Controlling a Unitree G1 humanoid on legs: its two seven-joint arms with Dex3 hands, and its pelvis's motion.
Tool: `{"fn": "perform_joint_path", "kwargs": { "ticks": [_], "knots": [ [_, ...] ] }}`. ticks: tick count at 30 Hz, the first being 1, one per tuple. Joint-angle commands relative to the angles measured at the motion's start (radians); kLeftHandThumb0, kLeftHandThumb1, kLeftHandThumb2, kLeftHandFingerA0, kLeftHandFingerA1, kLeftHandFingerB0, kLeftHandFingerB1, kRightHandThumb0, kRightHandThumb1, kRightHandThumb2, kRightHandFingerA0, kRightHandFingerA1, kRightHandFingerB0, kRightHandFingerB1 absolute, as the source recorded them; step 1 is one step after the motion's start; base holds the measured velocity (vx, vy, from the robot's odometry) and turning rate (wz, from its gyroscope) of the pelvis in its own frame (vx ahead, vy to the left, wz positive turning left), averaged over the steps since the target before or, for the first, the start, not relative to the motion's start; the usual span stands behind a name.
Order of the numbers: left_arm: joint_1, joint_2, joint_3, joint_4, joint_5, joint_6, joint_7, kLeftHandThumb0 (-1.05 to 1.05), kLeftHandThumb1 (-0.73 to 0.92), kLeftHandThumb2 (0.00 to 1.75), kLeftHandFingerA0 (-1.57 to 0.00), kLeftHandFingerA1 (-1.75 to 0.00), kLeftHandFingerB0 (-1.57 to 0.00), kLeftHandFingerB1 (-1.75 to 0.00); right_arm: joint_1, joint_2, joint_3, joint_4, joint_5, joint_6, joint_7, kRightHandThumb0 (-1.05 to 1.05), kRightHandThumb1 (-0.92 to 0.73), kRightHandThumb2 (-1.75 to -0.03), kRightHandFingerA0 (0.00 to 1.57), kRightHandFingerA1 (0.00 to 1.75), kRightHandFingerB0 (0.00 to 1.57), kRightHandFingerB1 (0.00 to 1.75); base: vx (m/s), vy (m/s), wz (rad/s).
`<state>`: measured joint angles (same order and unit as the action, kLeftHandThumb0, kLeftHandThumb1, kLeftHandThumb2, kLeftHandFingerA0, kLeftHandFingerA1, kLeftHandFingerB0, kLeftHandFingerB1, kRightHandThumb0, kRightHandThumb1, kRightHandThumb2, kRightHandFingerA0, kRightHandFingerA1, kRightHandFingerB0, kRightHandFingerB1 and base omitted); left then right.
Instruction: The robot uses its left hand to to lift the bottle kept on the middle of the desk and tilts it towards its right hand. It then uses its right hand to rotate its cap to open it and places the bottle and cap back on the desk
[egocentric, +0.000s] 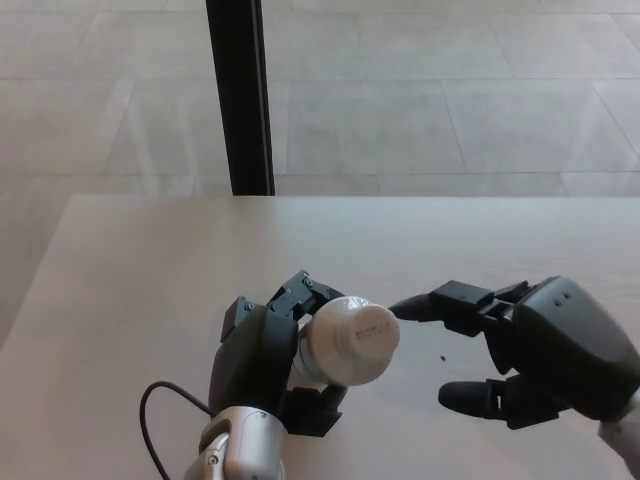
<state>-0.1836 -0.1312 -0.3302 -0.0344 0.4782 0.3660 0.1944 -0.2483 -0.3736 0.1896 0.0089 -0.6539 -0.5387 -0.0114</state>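
Note:
My left hand (262, 362) is shut on a white bottle (335, 350) and holds it above the desk, tilted so its white cap (362, 330) faces to the right. My right hand (520, 350) is open just right of the cap. One fingertip (405, 309) reaches almost to the cap's upper right edge; I cannot tell if it touches. The thumb (465, 398) sits lower, apart from the cap. Most of the bottle's body is hidden by my left hand's fingers.
The pale desk (150, 260) spreads out under both hands. A black post (240, 95) stands behind its far edge over the tiled floor. A black cable (155, 420) loops beside my left wrist. A small dark speck (442, 358) lies on the desk.

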Motion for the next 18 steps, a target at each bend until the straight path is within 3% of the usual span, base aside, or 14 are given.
{"fn": "perform_joint_path", "kwargs": {
  "ticks": [1, 2, 3, 7, 8, 14, 15, 18],
  "knots": [
    [0.042, 0.023, 0.010, 0.029, 0.015, 0.043, 0.006, 0.12, 0.72, 1.04, -1.03, -1.58, -0.76, -1.16, -0.041, 0.097, -0.029, -0.226, 0.224, 0.404, 0.262, -0.65, -0.59, -0.59, 1.00, 1.33, 0.43, 0.43, 0.00, 0.000, 0.00],
    [0.042, 0.020, 0.012, 0.028, 0.012, 0.047, 0.005, 0.12, 0.73, 1.02, -1.04, -1.58, -0.76, -1.16, -0.041, 0.111, -0.022, -0.240, 0.212, 0.412, 0.262, -0.70, -0.47, -0.89, 1.01, 1.21, 0.36, 0.52, 0.00, 0.000, 0.00],
    [0.041, 0.021, 0.013, 0.030, 0.008, 0.047, -0.001, 0.13, 0.69, 1.14, -1.02, -1.65, -0.80, -1.30, -0.041, 0.123, -0.015, -0.243, 0.206, 0.408, 0.259, -0.65, -0.56, -0.59, 0.98, 1.35, 0.41, 0.44, 0.00, 0.000, 0.00],
    [0.039, 0.014, 0.012, 0.031, 0.003, 0.059, -0.007, 0.19, 0.71, 1.17, -0.96, -1.71, -0.82, -1.41, -0.035, 0.144, -0.003, -0.261, 0.184, 0.419, 0.274, -0.61, -0.56, -0.57, 0.96, 1.32, 0.42, 0.45, 0.00, 0.000, 0.00],
    [0.038, 0.014, 0.013, 0.035, 0.002, 0.051, -0.004, 0.20, 0.67, 1.30, -0.97, -1.73, -0.83, -1.45, -0.034, 0.143, -0.001, -0.255, 0.182, 0.407, 0.272, -0.61, -0.57, -0.57, 0.98, 1.32, 0.42, 0.45, 0.00, 0.000, 0.00],
    [0.035, 0.020, 0.011, 0.032, 0.014, 0.068, -0.007, 0.21, 0.69, 1.22, -0.84, -1.72, -0.75, -1.44, -0.031, 0.157, 0.005, -0.260, 0.161, 0.415, 0.285, -0.62, -0.57, -0.57, 1.00, 1.31, 0.42, 0.45, 0.00, 0.000, 0.00],
    [0.037, 0.022, 0.010, 0.030, 0.015, 0.067, -0.008, 0.23, 0.66, 1.28, -0.82, -1.73, -0.75, -1.42, -0.030, 0.158, 0.007, -0.258, 0.159, 0.413, 0.285, -0.62, -0.57, -0.57, 1.02, 1.31, 0.42, 0.46, 0.00, 0.000, 0.00],
    [0.032, 0.023, 0.008, 0.031, 0.019, 0.071, -0.009, 0.22, 0.68, 1.22, -0.82, -1.71, -0.75, -1.41, -0.028, 0.162, 0.007, -0.262, 0.156, 0.421, 0.290, -0.62, -0.56, -0.59, 1.02, 1.34, 0.43, 0.47, 0.00, 0.000, 0.00]
  ]
}}
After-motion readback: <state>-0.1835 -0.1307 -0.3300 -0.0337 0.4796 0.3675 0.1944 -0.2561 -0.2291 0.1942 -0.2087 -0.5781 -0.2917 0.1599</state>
